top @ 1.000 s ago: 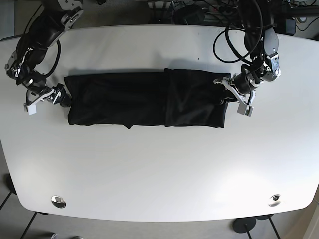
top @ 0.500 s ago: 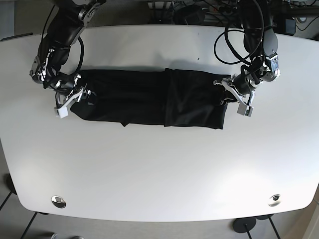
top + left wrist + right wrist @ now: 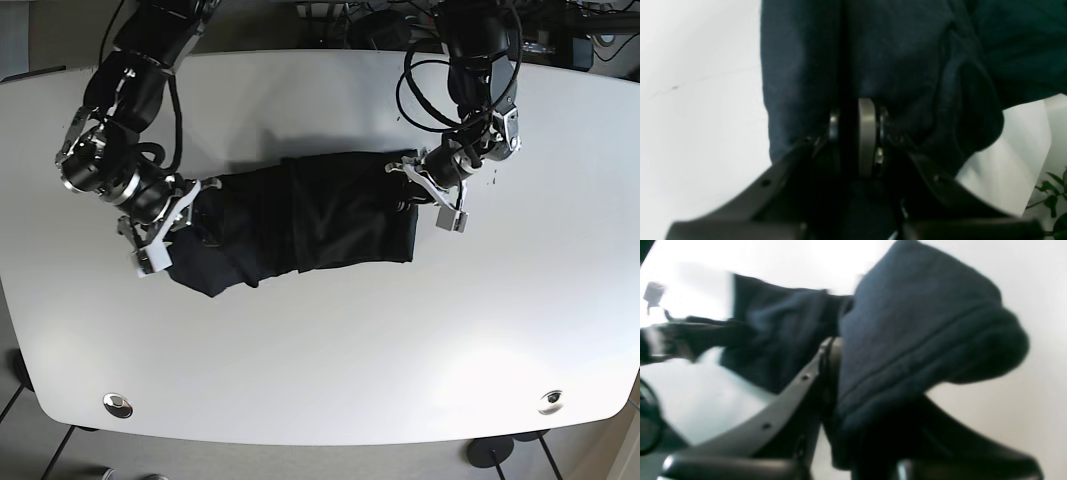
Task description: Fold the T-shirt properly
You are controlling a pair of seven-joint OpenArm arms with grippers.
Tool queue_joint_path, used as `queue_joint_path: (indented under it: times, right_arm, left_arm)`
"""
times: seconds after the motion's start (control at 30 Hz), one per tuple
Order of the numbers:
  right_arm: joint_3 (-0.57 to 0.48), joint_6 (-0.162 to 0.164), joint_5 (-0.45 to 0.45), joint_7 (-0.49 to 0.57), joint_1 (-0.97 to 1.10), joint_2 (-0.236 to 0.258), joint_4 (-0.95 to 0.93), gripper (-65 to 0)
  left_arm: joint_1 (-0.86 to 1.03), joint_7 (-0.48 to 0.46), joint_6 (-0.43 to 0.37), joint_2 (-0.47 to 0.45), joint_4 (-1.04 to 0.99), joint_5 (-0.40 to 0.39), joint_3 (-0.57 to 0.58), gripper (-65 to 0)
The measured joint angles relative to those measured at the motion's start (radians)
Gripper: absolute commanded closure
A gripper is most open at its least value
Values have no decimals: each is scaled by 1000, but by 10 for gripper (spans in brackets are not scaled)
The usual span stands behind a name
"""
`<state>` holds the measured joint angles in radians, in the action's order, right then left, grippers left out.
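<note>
One T-shirt (image 3: 300,220) — left fingers (image 3: 420,190) and right fingers (image 3: 175,225) both clamp it.

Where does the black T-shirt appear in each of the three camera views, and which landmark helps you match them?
Base view: the T-shirt lies across the table's middle, between both grippers.
Left wrist view: it fills the upper centre, pinched in the left gripper.
Right wrist view: it bulges across the centre and right, pinched in the right gripper.
Shared landmark: the white table around the cloth in every view.
</note>
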<state>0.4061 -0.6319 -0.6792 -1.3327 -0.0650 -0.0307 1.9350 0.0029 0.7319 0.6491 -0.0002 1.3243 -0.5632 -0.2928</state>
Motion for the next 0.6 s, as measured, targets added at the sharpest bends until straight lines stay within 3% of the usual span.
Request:
queue_joint_path:
  times: [0.1, 0.13, 0.17, 0.23, 0.3, 0.4, 0.53, 0.6]
  right_arm:
    - [-160, 0, 1, 9, 27, -112, 0, -17]
    - [-197, 3, 10, 27, 38, -126, -4, -17]
    - [-249, 11, 11, 57, 40, -127, -24, -17]
    - [-398, 91, 21, 198, 29, -121, -141, -17]
    - [-486, 132, 21, 320, 14, -122, -276, -19]
    - [-541, 145, 10, 453, -37, -98, -441, -19]
    - [-546, 154, 21, 504, -105, -63, -565, -25]
    - [-549, 154, 19, 508, -123, -54, -568, -87]
  left_arm:
    - [0, 0, 1, 0, -2, 0, 0, -49]
    - [0, 0, 1, 0, -2, 0, 0, -49]
    - [0, 0, 1, 0, -2, 0, 0, -49]
    - [0, 0, 0, 0, -2, -3, 0, -49]
    - [-1, 0, 0, -3, -2, -3, 0, -49]
    - [0, 0, 0, -3, -2, -4, -1, -49]
    - [-1, 0, 0, -2, -2, -4, -1, -49]
    - [-2, 0, 0, -2, -2, -4, -1, -49]
